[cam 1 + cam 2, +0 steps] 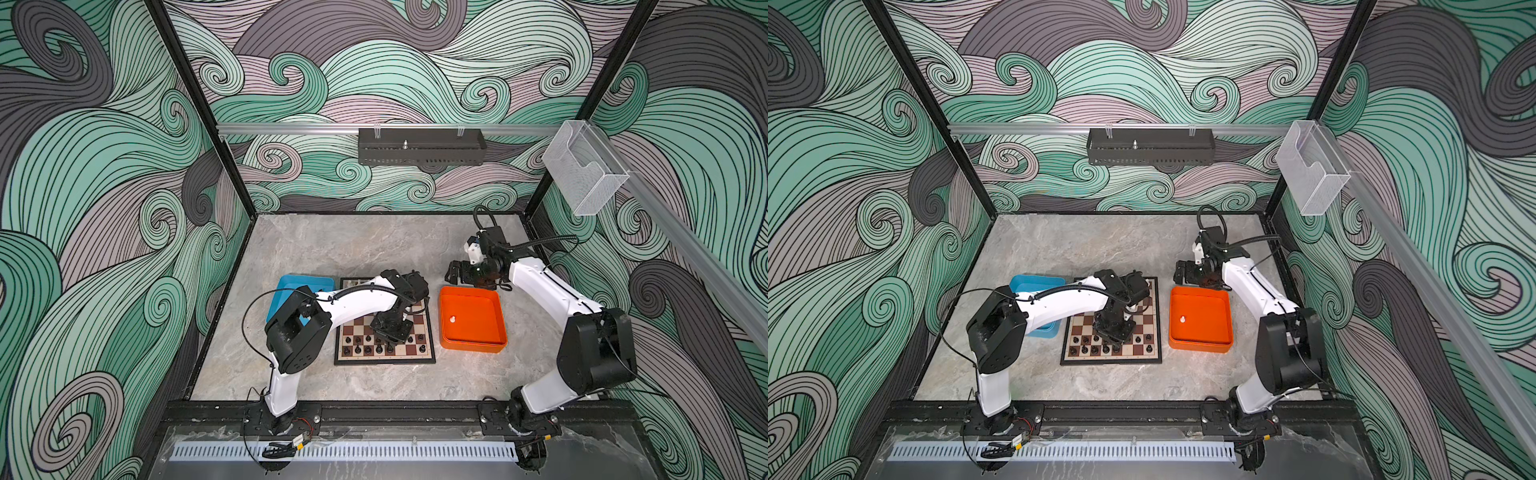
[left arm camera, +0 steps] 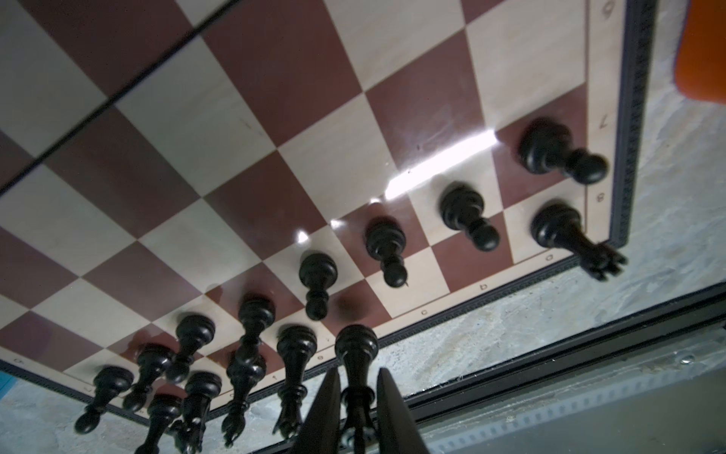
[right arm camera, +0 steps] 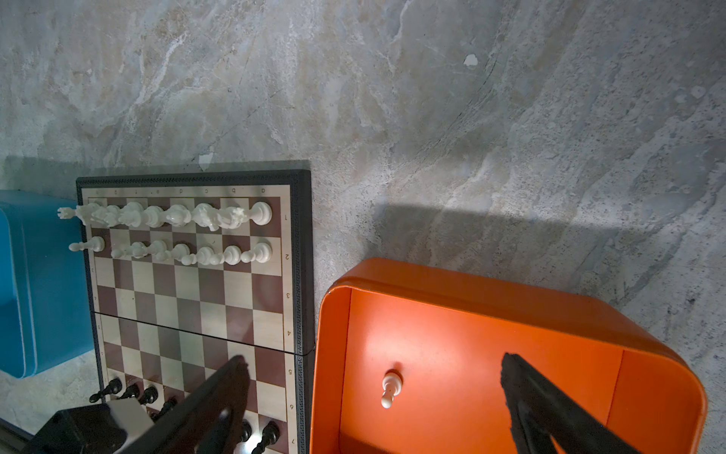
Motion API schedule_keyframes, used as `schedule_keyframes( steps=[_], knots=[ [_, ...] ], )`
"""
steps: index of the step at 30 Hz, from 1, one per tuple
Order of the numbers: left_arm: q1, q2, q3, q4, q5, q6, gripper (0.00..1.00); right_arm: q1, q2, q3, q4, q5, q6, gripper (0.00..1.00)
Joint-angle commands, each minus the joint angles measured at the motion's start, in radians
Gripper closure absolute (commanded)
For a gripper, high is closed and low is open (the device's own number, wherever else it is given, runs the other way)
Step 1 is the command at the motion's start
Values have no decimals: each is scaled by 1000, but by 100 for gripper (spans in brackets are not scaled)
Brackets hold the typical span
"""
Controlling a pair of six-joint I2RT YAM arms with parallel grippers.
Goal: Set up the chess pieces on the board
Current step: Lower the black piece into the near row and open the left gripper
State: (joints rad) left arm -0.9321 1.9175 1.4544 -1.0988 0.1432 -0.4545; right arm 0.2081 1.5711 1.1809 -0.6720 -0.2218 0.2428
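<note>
**Black set** (image 2: 243, 353): we list these upright on the two rows of the board (image 2: 275, 118) nearest the left gripper (image 2: 358, 371).

**Black piece** (image 2: 356, 346): one tall piece stands directly between that gripper's fingers (image 2: 326, 412), base down at the board's edge row with a like piece next to it. The fingers sit close on either side of its top. We cannot tell whether they press it or stand just clear, nor whether its base rests on the square or hangs a little above it.

**White set** (image 3: 173, 232): we find these filling the two rows at the board's opposite end, well apart from the left gripper and off to one side of the right gripper (image 3: 375, 359).

**White pawn** (image 3: 391, 387): one alone, on the floor of the orange tray (image 3: 471, 283), below the gap between the right gripper's fingers.

**Board**: flat on the grey marbled table (image 1: 353, 245), under the left gripper.

**Right gripper**: fingers spread wide. In a top view (image 1: 453, 272) we see it hanging at the orange tray's far edge.

**Orange tray**: in both top views (image 1: 473, 347) (image 1: 1200, 347) it sits just beside the board, on the right gripper's side.

**Blue tray** (image 1: 299, 280): just beside the board on its other side, partly under the left arm (image 1: 357, 297).
</note>
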Motion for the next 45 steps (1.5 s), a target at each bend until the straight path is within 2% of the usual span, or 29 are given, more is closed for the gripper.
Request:
schedule_keyframes(
  steps=[1,41,45],
  knots=[
    [-4,18,21,-5,3,5,79,-6,-20,-15,-14,-12,-7,0],
    [-4,27,16,-13,-19,11,78,-8,-16,-20,-13,-14,-6,0],
    [-4,27,20,-17,-20,14,73,-9,-15,-18,-14,-14,-6,0]
  ],
)
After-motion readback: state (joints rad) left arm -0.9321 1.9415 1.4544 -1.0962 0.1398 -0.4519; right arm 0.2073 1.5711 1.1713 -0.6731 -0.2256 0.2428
